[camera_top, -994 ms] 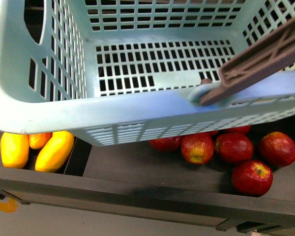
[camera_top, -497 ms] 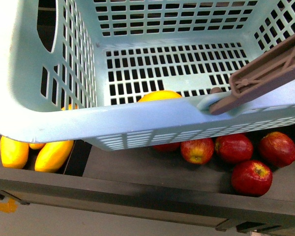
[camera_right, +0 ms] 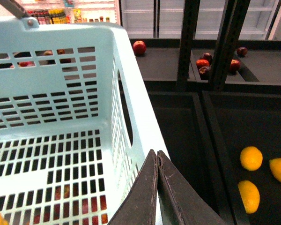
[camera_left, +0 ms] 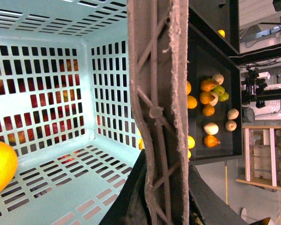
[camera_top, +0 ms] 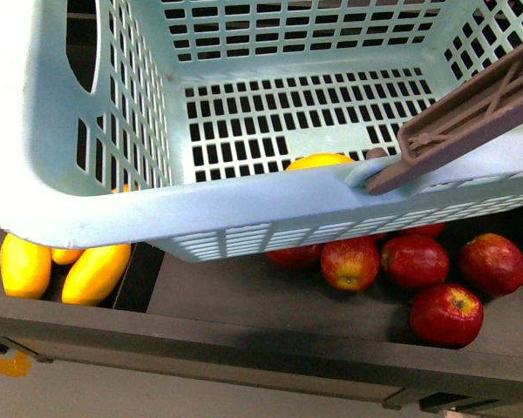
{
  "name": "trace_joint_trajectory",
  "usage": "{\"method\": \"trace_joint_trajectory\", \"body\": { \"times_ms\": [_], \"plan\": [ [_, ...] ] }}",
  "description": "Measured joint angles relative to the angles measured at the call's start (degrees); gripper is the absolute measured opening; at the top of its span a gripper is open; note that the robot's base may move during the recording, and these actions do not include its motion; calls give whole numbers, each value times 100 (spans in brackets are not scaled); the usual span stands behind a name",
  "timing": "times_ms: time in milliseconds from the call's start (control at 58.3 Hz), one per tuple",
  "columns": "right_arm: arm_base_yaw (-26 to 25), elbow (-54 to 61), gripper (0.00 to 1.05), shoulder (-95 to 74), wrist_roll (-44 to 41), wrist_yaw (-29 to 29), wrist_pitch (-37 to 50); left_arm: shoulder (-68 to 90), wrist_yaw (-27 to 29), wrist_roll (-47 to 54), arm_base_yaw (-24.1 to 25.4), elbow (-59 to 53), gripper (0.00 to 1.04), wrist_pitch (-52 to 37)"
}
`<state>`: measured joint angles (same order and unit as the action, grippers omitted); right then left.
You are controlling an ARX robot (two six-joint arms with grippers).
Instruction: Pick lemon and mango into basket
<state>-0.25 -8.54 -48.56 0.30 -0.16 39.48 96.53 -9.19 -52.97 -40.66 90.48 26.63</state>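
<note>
The aqua basket (camera_top: 200,205) fills the front view, hanging over the fruit shelf. My left gripper (camera_left: 161,197) is shut on its grey-brown handle (camera_left: 157,93), which crosses the front view as a bar (camera_top: 471,122). One yellow-orange fruit (camera_top: 318,161) lies inside against the near wall, and the left wrist view shows it on the slotted floor (camera_left: 0,166). Too little of it shows to call it lemon or mango. Long yellow mango-like fruits (camera_top: 96,272) and a small orange one (camera_top: 65,255) lie on the shelf below. My right gripper (camera_right: 157,152) is shut and empty, beside the basket's side wall (camera_right: 131,140).
Red apples (camera_top: 414,261) lie on the dark shelf under the basket's right half. A dark shelf lip (camera_top: 244,344) runs along the front. In the right wrist view, yellow fruits (camera_right: 251,158) sit in a black bin, with dark posts (camera_right: 187,42) behind.
A yellow-orange fruit has come into view inside the basket and moved right along the near wall. The basket has shifted slightly.
</note>
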Motion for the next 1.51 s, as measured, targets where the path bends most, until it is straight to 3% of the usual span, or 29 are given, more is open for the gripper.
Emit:
{"method": "trace_joint_trajectory", "body": {
  "times_ms": [326, 600, 874, 1509],
  "plan": [
    [4, 479, 4, 1106, -15, 4, -627, 0, 15, 0, 2, 0, 8, 0],
    [4, 514, 56, 1196, -11, 7, -654, -2, -2, 9, 0, 0, 8, 0],
    [4, 514, 97, 1196, -11, 7, -654, 0, 2, 15, 0, 0, 8, 0],
    [13, 540, 96, 1215, -13, 17, -660, 0, -17, -15, -31, -2, 8, -9]
  ]
}}
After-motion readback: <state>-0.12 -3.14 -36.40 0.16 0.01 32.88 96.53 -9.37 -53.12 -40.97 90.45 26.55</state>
